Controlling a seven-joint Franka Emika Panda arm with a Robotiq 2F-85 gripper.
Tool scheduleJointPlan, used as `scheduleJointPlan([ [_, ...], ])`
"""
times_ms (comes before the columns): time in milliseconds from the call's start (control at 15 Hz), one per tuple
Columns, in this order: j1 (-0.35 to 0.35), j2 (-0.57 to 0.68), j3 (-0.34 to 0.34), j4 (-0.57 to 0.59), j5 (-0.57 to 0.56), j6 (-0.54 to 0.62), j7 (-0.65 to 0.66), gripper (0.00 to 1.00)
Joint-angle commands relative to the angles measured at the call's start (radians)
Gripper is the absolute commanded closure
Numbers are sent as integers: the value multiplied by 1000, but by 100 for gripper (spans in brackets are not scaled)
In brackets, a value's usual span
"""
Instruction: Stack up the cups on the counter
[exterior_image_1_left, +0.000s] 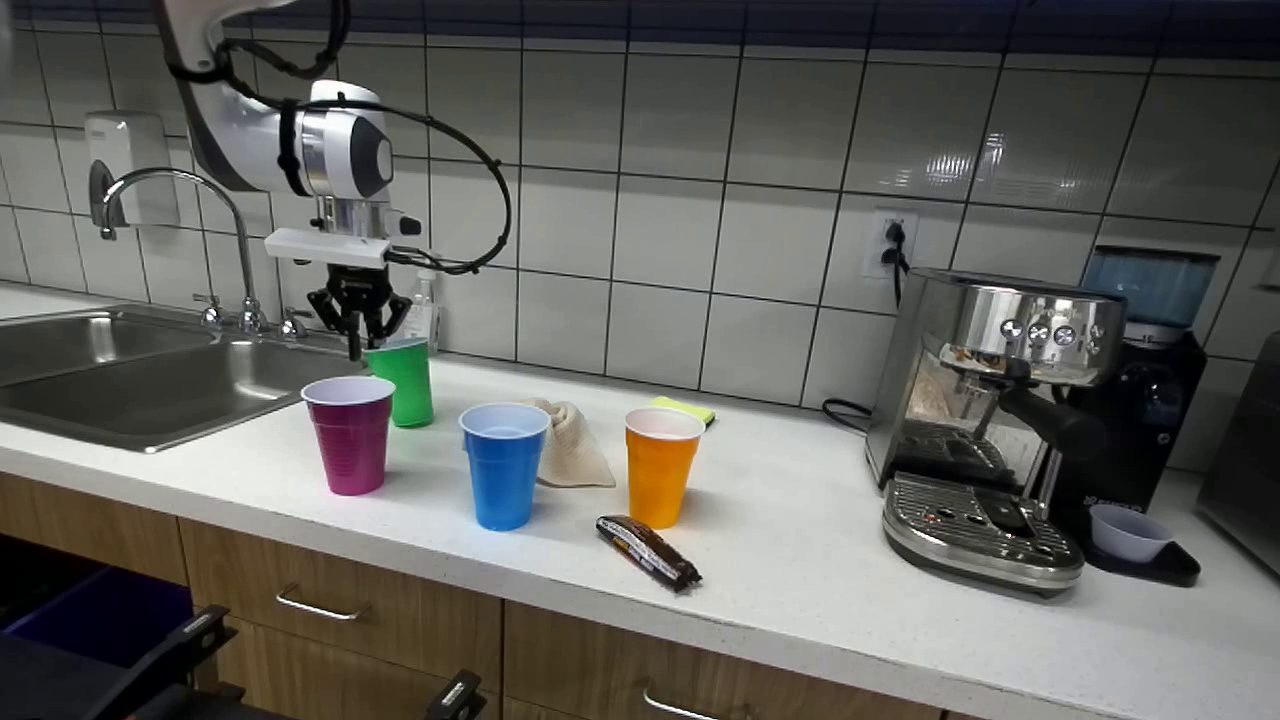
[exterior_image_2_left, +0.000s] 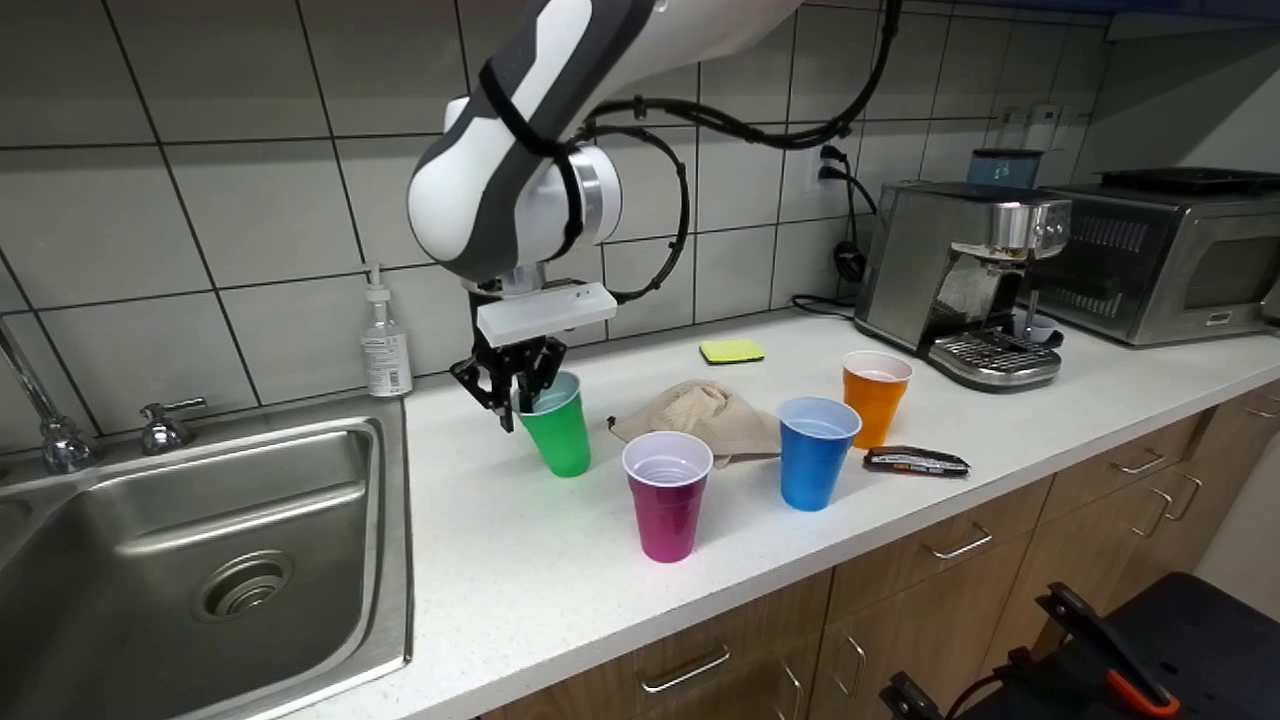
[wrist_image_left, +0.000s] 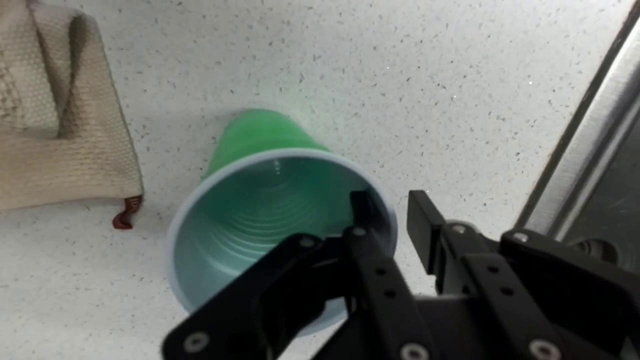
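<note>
Four cups stand upright and apart on the light counter (exterior_image_1_left: 800, 560): purple (exterior_image_1_left: 350, 445), blue (exterior_image_1_left: 507, 478), orange (exterior_image_1_left: 660, 480) and, farther back near the sink, green (exterior_image_1_left: 407, 390). My gripper (exterior_image_2_left: 516, 405) is at the sink-side rim of the green cup (exterior_image_2_left: 562, 432). In the wrist view one black finger reaches inside the green cup (wrist_image_left: 260, 132) while the opposite finger (wrist_image_left: 424, 227) stays outside. The cup's rim runs through the gap of the gripper (wrist_image_left: 390, 207), with space showing between rim and outer finger. The inner finger's contact with the wall is unclear.
A steel sink (exterior_image_2_left: 385, 560) lies beside the green cup, with a soap bottle (exterior_image_2_left: 386, 345) behind. A beige cloth (exterior_image_2_left: 700, 415) sits among the cups. A wrapped snack bar (exterior_image_1_left: 650, 553), yellow-green sponge (exterior_image_2_left: 731, 351) and coffee machine (exterior_image_1_left: 990, 430) are farther along.
</note>
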Motion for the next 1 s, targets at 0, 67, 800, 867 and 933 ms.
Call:
scheduleJointPlan([
  [0,6,-31,-12,-9,14,-31,27,100],
  [67,6,-37,-15,-14,12,-31,31,100],
  [800,5,-173,-38,-109,-7,-11,65,99],
  [867,5,-195,-36,-124,-6,-11,63,99],
  [933,4,-214,-34,-138,-6,-12,64,99],
])
